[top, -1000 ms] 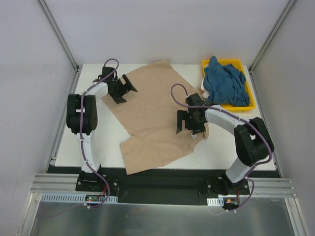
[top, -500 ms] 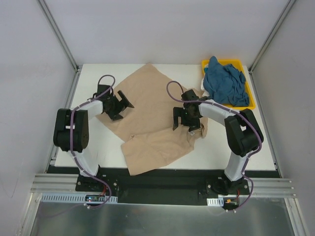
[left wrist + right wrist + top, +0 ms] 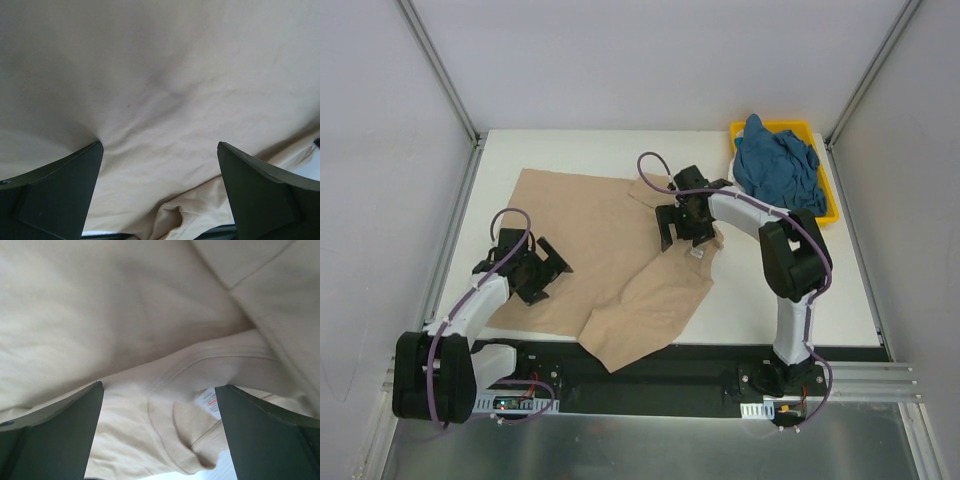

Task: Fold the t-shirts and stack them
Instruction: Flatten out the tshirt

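The tan-beige t-shirt (image 3: 600, 230) lies loosely spread and creased across the middle of the white table, with one end hanging toward the near edge. My left gripper (image 3: 542, 275) sits on its near left edge, jaws wide apart, with flat cloth between them in the left wrist view (image 3: 160, 150). My right gripper (image 3: 680, 225) is at the shirt's collar, also open. The right wrist view (image 3: 159, 390) shows the bunched neckband and the white neck label (image 3: 210, 401) between the fingers. The teal-blue t-shirt (image 3: 775, 170) lies crumpled in the tray.
A yellow plastic tray (image 3: 827, 212) stands at the table's far right corner, holding the teal shirt. White enclosure walls stand close on three sides. The black arm rail runs along the near edge.
Both grippers have moved left with the tan shirt. The left gripper came toward the near left, the right gripper shifted left and farther back. The shirt has turned and slid toward the left side.
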Robot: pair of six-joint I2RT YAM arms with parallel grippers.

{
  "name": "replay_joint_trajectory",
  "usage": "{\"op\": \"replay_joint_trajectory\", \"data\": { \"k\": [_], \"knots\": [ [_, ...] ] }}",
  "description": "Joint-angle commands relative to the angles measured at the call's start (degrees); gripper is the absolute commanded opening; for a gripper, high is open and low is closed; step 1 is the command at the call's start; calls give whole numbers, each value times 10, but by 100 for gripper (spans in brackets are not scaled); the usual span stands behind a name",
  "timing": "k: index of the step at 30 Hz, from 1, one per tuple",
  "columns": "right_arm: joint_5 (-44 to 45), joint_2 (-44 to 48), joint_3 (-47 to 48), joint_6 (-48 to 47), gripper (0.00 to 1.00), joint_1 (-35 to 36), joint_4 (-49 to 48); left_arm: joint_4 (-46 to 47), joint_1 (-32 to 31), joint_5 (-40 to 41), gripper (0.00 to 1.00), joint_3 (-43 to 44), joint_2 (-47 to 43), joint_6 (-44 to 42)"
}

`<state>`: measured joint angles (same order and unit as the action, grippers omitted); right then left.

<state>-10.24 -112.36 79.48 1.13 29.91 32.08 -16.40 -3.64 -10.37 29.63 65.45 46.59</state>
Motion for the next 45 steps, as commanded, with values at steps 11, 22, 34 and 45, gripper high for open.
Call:
{"op": "replay_joint_trajectory", "data": {
  "k": [11,22,34,45],
  "knots": [
    [108,-70,236,-225,92,28,74,-112,7,80,99,191,14,-69],
    [107,-213,400,-273,59,29,104,-40,1,-11,99,211,136,-67],
    [182,-271,443,-274,50,23,77,-37,1,18,99,160,184,-76],
    [209,-259,438,-264,47,7,61,-68,6,65,99,125,201,-69]
  ]
}}
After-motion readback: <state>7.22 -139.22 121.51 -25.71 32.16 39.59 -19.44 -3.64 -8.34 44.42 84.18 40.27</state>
